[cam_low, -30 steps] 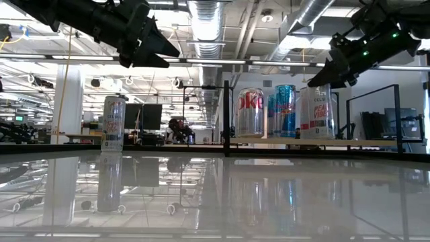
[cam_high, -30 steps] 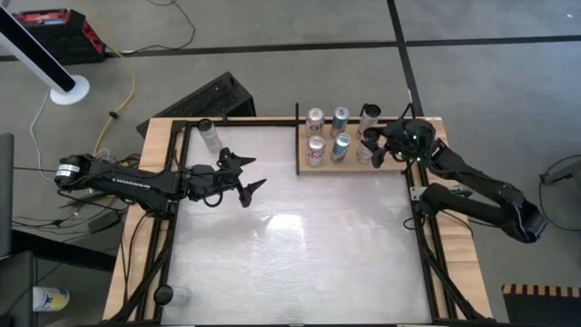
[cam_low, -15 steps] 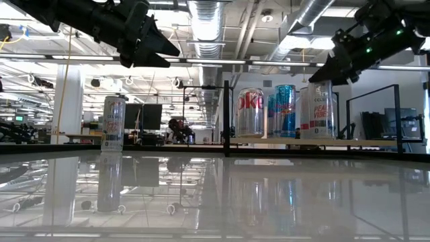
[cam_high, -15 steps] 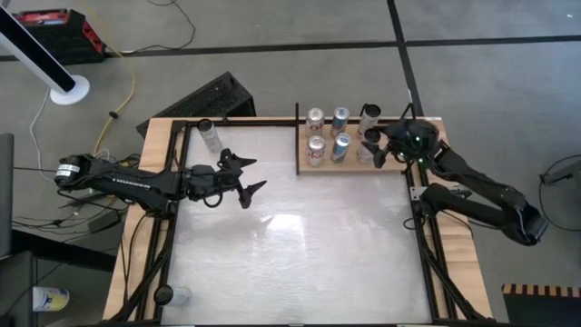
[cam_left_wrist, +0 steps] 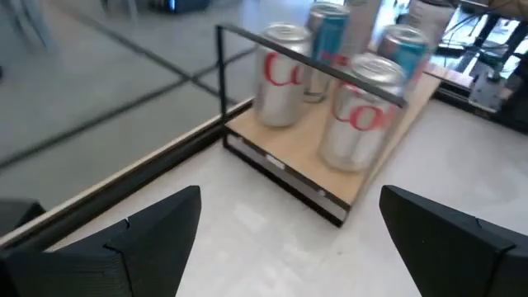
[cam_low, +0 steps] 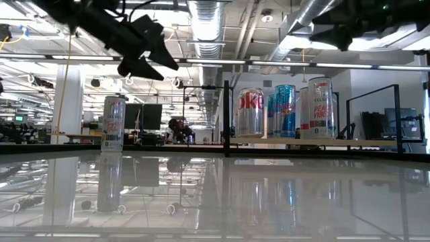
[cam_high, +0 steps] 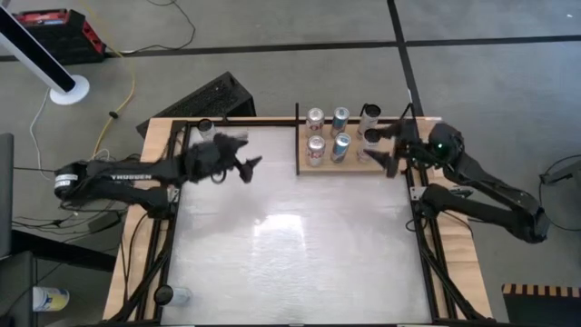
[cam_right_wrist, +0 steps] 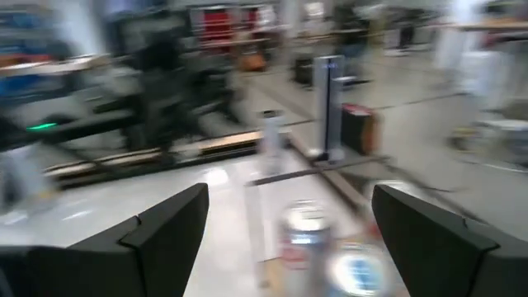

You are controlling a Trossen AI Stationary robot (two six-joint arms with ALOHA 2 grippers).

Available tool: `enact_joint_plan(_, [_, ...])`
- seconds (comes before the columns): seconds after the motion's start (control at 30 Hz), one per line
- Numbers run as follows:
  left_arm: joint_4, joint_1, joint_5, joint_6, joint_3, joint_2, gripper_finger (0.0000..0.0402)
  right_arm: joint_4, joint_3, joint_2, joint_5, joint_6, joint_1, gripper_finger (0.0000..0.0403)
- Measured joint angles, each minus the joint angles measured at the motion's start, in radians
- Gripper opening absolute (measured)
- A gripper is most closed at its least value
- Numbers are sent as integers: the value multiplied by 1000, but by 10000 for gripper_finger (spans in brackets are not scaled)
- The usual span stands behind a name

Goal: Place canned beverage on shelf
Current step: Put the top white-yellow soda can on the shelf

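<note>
The shelf (cam_high: 327,166) is a small wooden board with black rails at the table's far right. Several cans (cam_high: 315,148) stand upright on it, the rightmost with red lettering (cam_low: 318,107). One more can (cam_high: 208,134) stands on the white tabletop at the far left corner. My right gripper (cam_high: 385,151) hangs open above the shelf's right end, clear of the can tops, high in the low view (cam_low: 349,27). My left gripper (cam_high: 238,156) hovers open above the table between the far left can and the shelf, holding nothing. Its wrist view looks past the gripper (cam_left_wrist: 289,247) at the shelf (cam_left_wrist: 280,148).
A pale wooden rim with black rails (cam_high: 172,182) runs round the white tabletop (cam_high: 290,245). The middle and near parts of the tabletop lie bare but for a can with a dark top at the near left corner.
My right gripper has risen off the red-lettered can at the shelf's right end; the can stays upright on the shelf. My left gripper has swung toward the table's far edge, staying open.
</note>
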Motion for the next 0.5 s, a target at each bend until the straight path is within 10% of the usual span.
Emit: enact_joint_plan(0.5, [-874, 516, 15, 6, 528, 89, 357, 3, -1, 14, 29, -75, 360, 364])
